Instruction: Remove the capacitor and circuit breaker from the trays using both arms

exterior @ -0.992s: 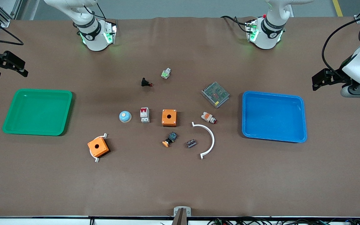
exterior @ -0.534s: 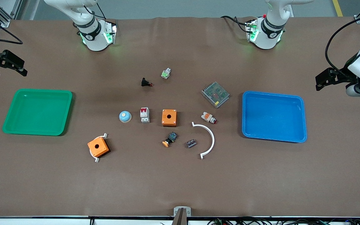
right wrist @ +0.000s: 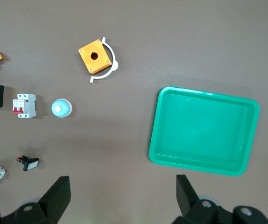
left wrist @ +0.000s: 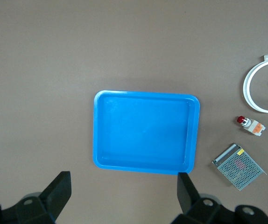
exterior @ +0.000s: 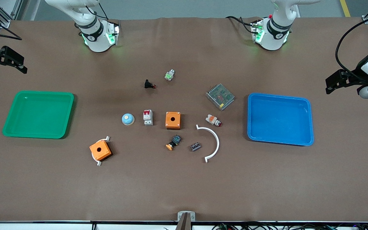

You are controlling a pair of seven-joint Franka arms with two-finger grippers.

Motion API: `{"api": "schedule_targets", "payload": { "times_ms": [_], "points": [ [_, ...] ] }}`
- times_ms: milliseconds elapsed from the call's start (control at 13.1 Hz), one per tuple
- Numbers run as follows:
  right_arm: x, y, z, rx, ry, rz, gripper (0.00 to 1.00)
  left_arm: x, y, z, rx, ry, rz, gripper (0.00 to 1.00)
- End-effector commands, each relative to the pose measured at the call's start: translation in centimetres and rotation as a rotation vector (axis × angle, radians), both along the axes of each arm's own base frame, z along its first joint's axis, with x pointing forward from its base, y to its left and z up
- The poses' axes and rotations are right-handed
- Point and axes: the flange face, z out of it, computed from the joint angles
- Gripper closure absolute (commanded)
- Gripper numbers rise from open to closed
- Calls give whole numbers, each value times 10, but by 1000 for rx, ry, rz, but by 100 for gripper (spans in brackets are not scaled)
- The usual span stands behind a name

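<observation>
Left claw [exterior: 331,83] up over the counter [exterior: 184,188] past the blue tray [exterior: 310,121], fingers spread. Right claw [exterior: 6,62] above the green tray [exterior: 70,111], likewise spread. Capacitor [exterior: 195,146] beside white arc [exterior: 215,140]; breaker [exterior: 148,117] mid-counter, untouched.

Count: 2 orange square boxes [exterior: 172,120] [exterior: 100,150], 2 white curved brackets [exterior: 212,142] [exterior: 98,162], 2 trays, green [exterior: 38,135] and blue [exterior: 279,141]. One each: white-grey red-banded breaker [exterior: 148,117], tiny dark capacitor [exterior: 195,146], metal mesh block [exterior: 220,96].
</observation>
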Motion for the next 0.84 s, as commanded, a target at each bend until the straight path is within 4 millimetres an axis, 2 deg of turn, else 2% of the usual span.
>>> {"api": "schedule_targets", "payload": {
  "times_ms": [0,611,763],
  "points": [
    [1,-5,5,-15,-14,18,0,2,0,7,-14,-2,-13,0],
    [6,-4,1,-11,-17,18,0,1,0,10,-23,-6,-8,0],
    [5,-3,2,-11,-19,20,0,0,-7,10,-32,-7,-18,0]
  ]
}}
